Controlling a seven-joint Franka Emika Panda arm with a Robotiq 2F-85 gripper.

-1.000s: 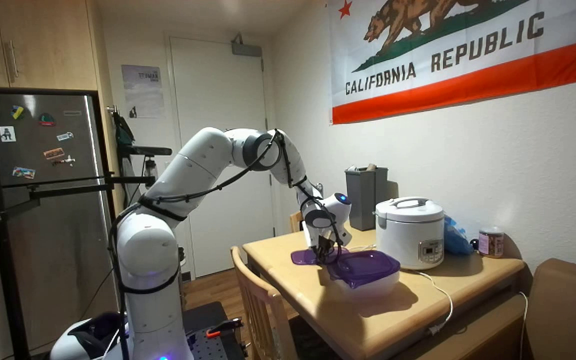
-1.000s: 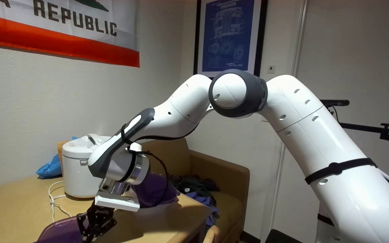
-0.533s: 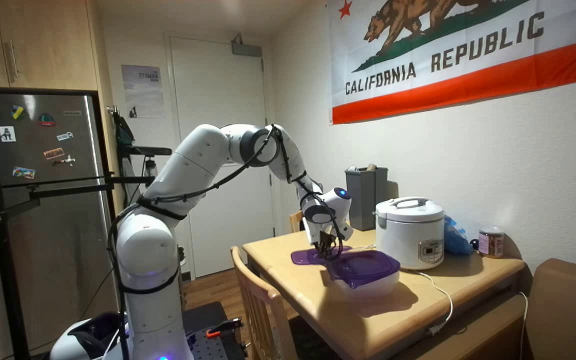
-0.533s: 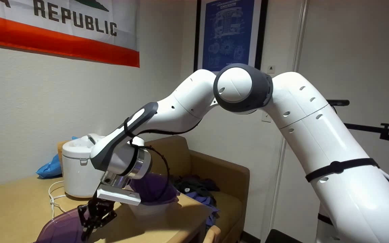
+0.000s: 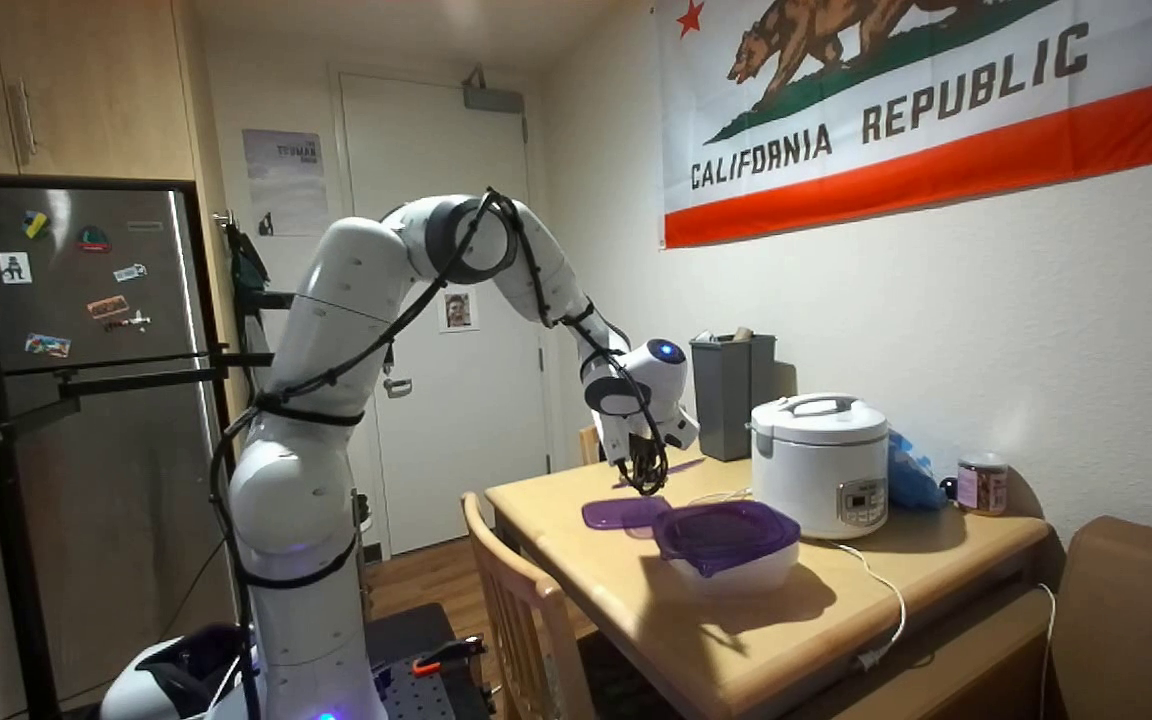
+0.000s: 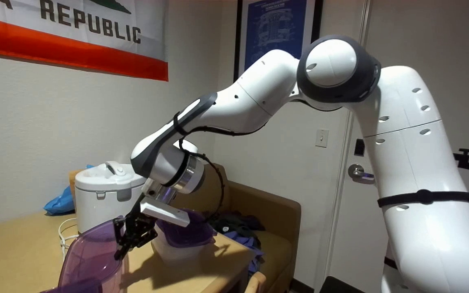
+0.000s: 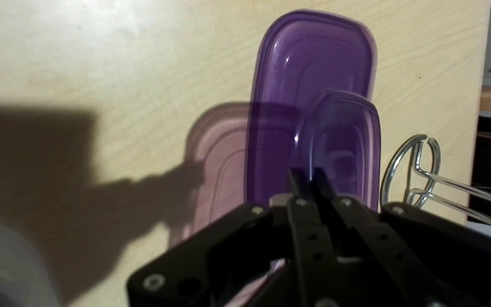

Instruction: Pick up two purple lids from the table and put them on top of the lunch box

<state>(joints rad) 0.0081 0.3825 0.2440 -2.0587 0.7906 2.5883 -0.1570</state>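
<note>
My gripper (image 7: 308, 175) is shut on the edge of a dark purple lid (image 7: 343, 132) and holds it above the table (image 5: 606, 590). In an exterior view the held lid (image 6: 92, 254) hangs tilted from the gripper (image 6: 120, 241). The other purple lid (image 7: 318, 55) lies flat on the table beneath it; it also shows in an exterior view (image 5: 621, 514). The pale translucent lunch box (image 5: 751, 577) stands beside them with a purple cover (image 5: 726, 535) on top. In the wrist view only a corner of the lunch box (image 7: 15, 260) shows.
A white rice cooker (image 5: 811, 480) stands behind the lunch box, with a white cord (image 5: 886, 590) on the table. A grey bin (image 5: 721, 400), a blue bag (image 5: 911, 475) and a jar (image 5: 982, 487) stand near the wall. Chrome wire (image 7: 411, 179) lies near the lids. A chair (image 5: 531, 600) is at the front.
My gripper has risen and drawn back towards the robot's base. The held lid has come up off the table with it and now hangs tilted. The other lid and lunch box have not moved.
</note>
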